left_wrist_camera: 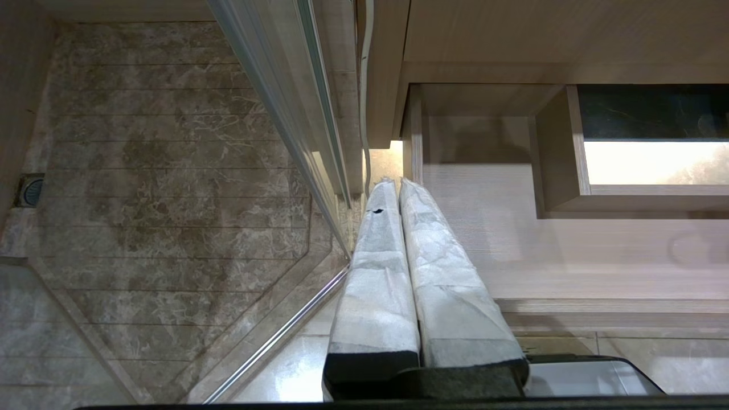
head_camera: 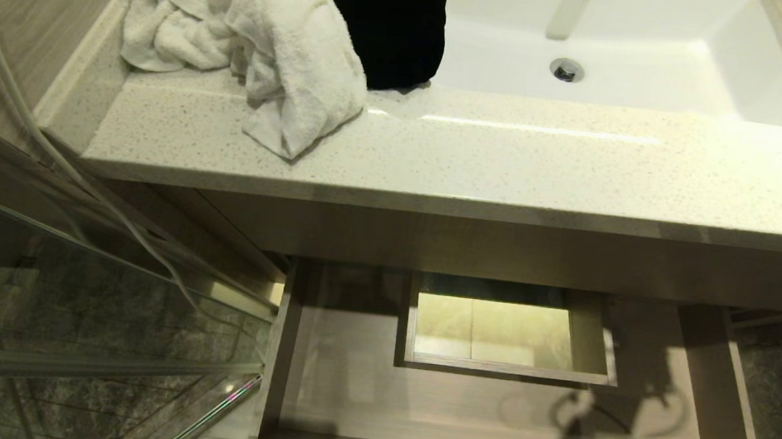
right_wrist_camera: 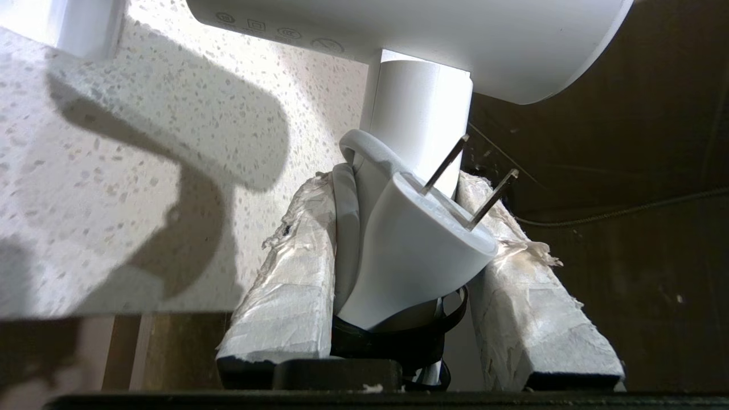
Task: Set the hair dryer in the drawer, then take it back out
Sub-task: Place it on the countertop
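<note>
Drawer: the drawer (head_camera: 346, 387) stood pulled out below the speckled countertop (head_camera: 482, 164), its floor bare around the boxed cut-out (head_camera: 594, 339).
Hair dryer: the hair dryer (right_wrist_camera: 421, 108) was up beside the countertop's edge, outside the drawer, plug (right_wrist_camera: 416, 250) and bundled cord against its handle.
Right gripper: the right gripper (right_wrist_camera: 410, 228) was clamped on the hair dryer handle, taped fingers (right_wrist_camera: 296, 285) either side.
Left gripper: the left gripper (left_wrist_camera: 396, 188) hung beside the drawer's left end, fingers (left_wrist_camera: 376, 273) pressed together on nothing.
Countertop: a white towel (head_camera: 252, 27) lay crumpled on it.

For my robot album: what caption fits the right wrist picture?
Right gripper fingers hold the white hair dryer handle, plug against it.
</note>
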{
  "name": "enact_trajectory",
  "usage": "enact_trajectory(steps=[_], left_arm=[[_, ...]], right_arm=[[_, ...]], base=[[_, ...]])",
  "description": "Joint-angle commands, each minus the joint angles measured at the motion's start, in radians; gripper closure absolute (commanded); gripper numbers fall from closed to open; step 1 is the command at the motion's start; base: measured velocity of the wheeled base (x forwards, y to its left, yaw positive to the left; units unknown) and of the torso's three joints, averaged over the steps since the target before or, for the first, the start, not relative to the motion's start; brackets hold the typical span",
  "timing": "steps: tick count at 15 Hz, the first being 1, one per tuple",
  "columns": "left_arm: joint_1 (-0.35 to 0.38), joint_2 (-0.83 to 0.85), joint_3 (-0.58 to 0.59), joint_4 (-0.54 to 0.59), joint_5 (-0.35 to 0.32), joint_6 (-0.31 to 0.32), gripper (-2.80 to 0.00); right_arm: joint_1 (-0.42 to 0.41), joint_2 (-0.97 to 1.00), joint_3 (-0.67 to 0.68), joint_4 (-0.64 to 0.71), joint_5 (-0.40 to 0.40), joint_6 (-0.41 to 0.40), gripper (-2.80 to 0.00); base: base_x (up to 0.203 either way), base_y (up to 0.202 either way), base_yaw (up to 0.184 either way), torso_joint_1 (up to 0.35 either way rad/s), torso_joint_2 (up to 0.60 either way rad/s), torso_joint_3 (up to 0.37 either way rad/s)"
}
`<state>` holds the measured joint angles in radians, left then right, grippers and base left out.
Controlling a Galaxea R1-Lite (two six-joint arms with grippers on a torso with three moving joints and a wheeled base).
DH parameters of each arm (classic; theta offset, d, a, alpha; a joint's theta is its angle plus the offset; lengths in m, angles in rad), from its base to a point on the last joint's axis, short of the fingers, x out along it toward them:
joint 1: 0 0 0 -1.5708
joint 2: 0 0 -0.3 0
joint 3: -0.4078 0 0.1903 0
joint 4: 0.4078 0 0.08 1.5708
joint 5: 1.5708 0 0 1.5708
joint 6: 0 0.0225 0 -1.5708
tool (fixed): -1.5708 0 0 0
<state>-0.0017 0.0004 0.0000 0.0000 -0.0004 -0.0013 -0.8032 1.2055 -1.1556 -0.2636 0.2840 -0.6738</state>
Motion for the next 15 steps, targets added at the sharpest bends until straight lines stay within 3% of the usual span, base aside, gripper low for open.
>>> enact_trajectory(steps=[1, 6, 8, 10, 11, 12, 15], left_arm=[[0.000, -0.002, 0.001, 0.000, -0.001, 0.000, 0.00], [0.000, 0.000, 0.001, 0.001, 0.000, 0.000, 0.00], [0.000, -0.001, 0.001, 0.000, -0.001, 0.000, 0.00], [0.000, 0.000, 0.001, 0.000, 0.000, 0.000, 0.00], [0.000, 0.000, 0.000, 0.001, -0.001, 0.000, 0.00], [0.000, 0.000, 0.000, 0.000, 0.000, 0.000, 0.00], [0.000, 0.000, 0.000, 0.000, 0.000, 0.000, 0.00]], right_arm=[[0.000, 0.238, -0.134, -0.011, 0.093, -0.007, 0.00], [0.001, 0.427, -0.276, 0.054, 0.324, -0.034, 0.00], [0.001, 0.463, -0.284, 0.107, 0.360, -0.132, 0.00], [0.002, 0.477, -0.287, 0.142, 0.354, -0.161, 0.00], [0.002, 0.479, -0.290, 0.145, 0.358, -0.164, -0.80], [0.002, 0.479, -0.298, 0.139, 0.365, -0.165, -2.80], [0.002, 0.450, -0.303, 0.123, 0.368, -0.165, -2.80]], base=[[0.000, 0.000, 0.000, 0.000, 0.00, 0.000], [0.000, 0.000, 0.000, 0.000, 0.00, 0.000], [0.000, 0.000, 0.000, 0.000, 0.00, 0.000], [0.000, 0.000, 0.000, 0.000, 0.00, 0.000], [0.000, 0.000, 0.000, 0.000, 0.00, 0.000], [0.000, 0.000, 0.000, 0.000, 0.00, 0.000], [0.000, 0.000, 0.000, 0.000, 0.00, 0.000]])
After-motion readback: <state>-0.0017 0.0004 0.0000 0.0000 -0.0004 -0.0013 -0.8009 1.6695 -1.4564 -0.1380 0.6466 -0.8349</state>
